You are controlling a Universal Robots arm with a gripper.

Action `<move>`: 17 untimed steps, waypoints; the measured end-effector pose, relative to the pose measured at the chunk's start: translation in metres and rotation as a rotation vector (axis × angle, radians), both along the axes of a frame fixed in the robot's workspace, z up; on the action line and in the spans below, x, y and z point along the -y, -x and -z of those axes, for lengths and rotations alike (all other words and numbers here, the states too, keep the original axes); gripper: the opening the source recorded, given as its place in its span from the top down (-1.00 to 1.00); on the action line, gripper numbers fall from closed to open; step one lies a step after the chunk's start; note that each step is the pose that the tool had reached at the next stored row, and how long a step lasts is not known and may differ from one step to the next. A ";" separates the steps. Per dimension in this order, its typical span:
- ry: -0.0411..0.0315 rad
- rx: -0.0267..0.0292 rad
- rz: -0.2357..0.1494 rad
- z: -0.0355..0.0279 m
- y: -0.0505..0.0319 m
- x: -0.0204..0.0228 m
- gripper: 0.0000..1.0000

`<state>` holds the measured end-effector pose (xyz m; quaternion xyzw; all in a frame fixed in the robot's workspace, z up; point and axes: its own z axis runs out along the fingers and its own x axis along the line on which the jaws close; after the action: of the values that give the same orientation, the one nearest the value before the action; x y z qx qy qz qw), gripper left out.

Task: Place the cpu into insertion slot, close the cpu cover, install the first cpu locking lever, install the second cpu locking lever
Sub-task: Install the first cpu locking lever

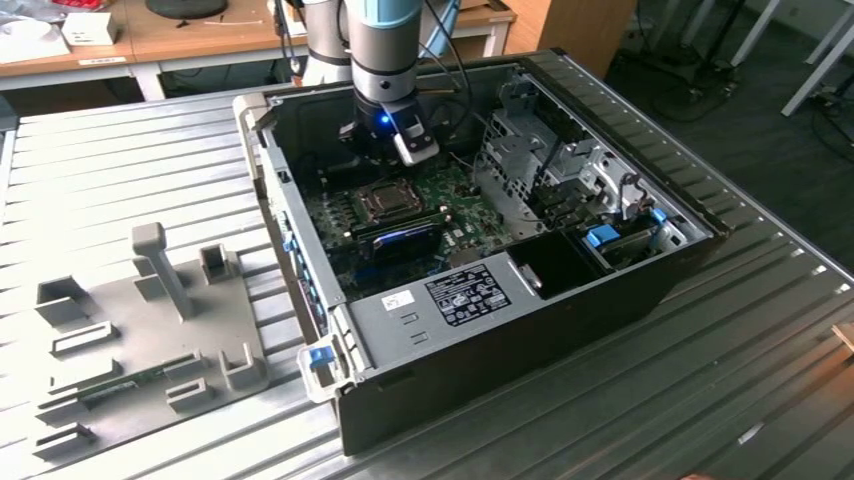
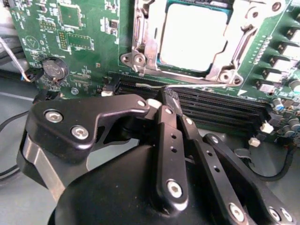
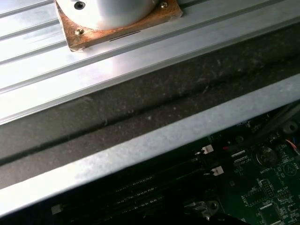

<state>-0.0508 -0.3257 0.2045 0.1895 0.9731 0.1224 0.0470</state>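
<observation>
In the second wrist view the cpu (image 2: 194, 35) lies flat in the insertion slot (image 2: 161, 65), its pale silver top facing up. The cpu cover (image 2: 145, 42), a shiny metal frame, sits around the chip's edges. A thin silvery locking lever (image 2: 201, 86) runs along the socket's side next to the black memory slots. My gripper (image 2: 168, 97) has its black fingers (image 2: 164, 122) pressed together, tips right at that lever's end; whether they pinch it is unclear. In the exterior view my gripper (image 1: 411, 150) hangs inside the case just behind the insertion slot (image 1: 388, 201).
The open computer case (image 1: 641, 270) lies on a slatted metal table (image 1: 120, 170), with a drive cage (image 1: 547, 160) and blue-tabbed bays at the exterior view's right. Memory slots (image 2: 225, 110) and a coin battery (image 2: 55, 69) flank the socket. A grey fixture plate (image 1: 147, 330) lies beside the case.
</observation>
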 end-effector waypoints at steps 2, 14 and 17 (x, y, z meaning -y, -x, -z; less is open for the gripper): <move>0.0000 0.0000 0.000 0.0000 -0.0001 0.0000 0.80; 0.0040 0.0001 0.000 0.0052 -0.0001 0.0003 0.80; 0.0059 -0.0002 0.000 0.0056 -0.0001 0.0004 0.80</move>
<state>-0.0507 -0.3261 0.1989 0.1893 0.9734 0.1196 0.0475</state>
